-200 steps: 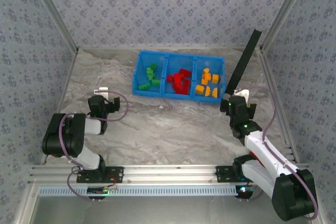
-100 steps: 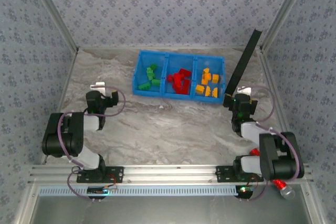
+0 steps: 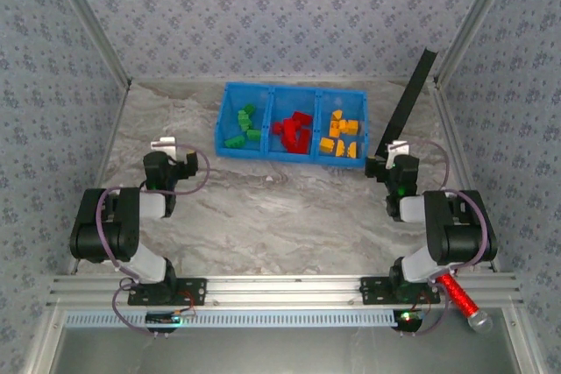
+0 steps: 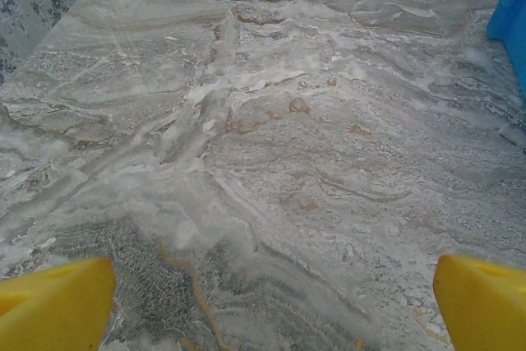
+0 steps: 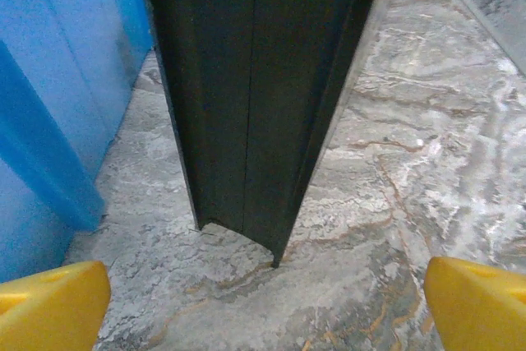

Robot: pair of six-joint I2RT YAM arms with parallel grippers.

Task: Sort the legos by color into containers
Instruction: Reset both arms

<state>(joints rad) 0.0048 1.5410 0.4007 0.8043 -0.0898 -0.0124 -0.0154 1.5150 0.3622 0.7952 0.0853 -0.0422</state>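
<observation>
Left hand [image 3: 172, 151] sits low over the marbled surface [image 3: 280, 216] on the left side, well apart from the blue tray [image 3: 289, 88]. In the left wrist view its yellow fingertips [image 4: 53, 306] stand wide apart with only bare surface between them, gripping nothing. The tray lies at the far middle of the surface, three compartments in a row. The left compartment [image 3: 230, 120] holds the green legos [image 3: 243, 127], the middle compartment [image 3: 277, 111] holds the red legos [image 3: 292, 131], and the right compartment [image 3: 361, 124] holds the orange-yellow legos [image 3: 340, 137]; no brick is seen loose on the surface. A black bar [image 3: 408, 101] leans up toward the right wall, its foot on the surface just beside the tray's right end. Right hand [image 3: 392, 157] is at that foot. In the right wrist view its fingertips [image 5: 49, 306] are spread wide and empty, the bar straight ahead and the tray wall to the left. A red cylinder [image 3: 458, 297] with a silver tip lies at the near right, by the right arm's base.
</observation>
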